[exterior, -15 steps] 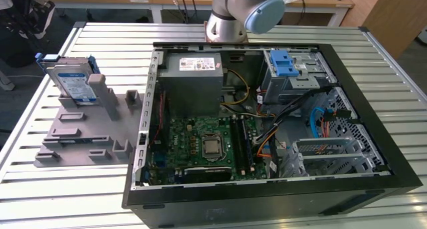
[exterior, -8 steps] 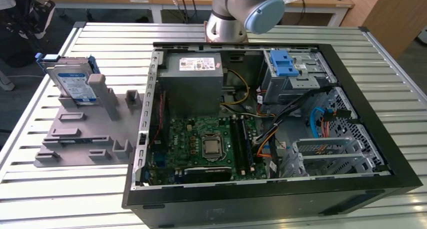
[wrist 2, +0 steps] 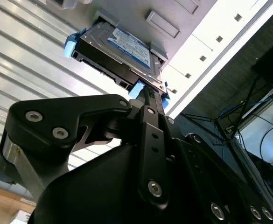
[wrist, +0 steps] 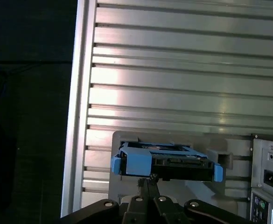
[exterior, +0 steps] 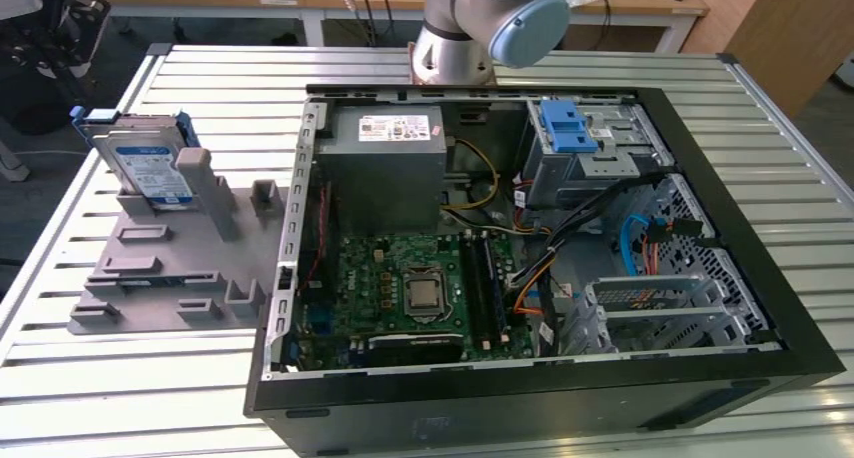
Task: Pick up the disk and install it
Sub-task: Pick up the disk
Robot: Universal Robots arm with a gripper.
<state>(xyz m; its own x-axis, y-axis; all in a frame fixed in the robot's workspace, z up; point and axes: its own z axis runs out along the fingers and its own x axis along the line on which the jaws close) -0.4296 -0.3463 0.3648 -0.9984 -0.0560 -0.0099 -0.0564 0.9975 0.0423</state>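
The disk [exterior: 147, 168] is not picked yet: it stands on its short edge in a slot of the grey holder [exterior: 160, 268], near the table [exterior: 120, 398] edge at the exterior view's left, toward the far corner, w/ nothing touching it. I judge it stands upright like this so that the upper edge w/ the blue rail is free for a grasp from above. In both wrist views the gripper [wrist: 148, 179] points at this upper edge, approx. at its middle in the first and at its right end in the second, but apart from it. Its jaws look pressed together w/ nothing between them (the first wrist view shows this best). The computer case [exterior: 534, 408] lies on its side in the middle of the table, cover off, so the drive cage [exterior: 621, 143] w/ the blue latch [exterior: 567, 133] at its far corner is reachable from above, i.e. probably the place for the install. The task is at the very start.
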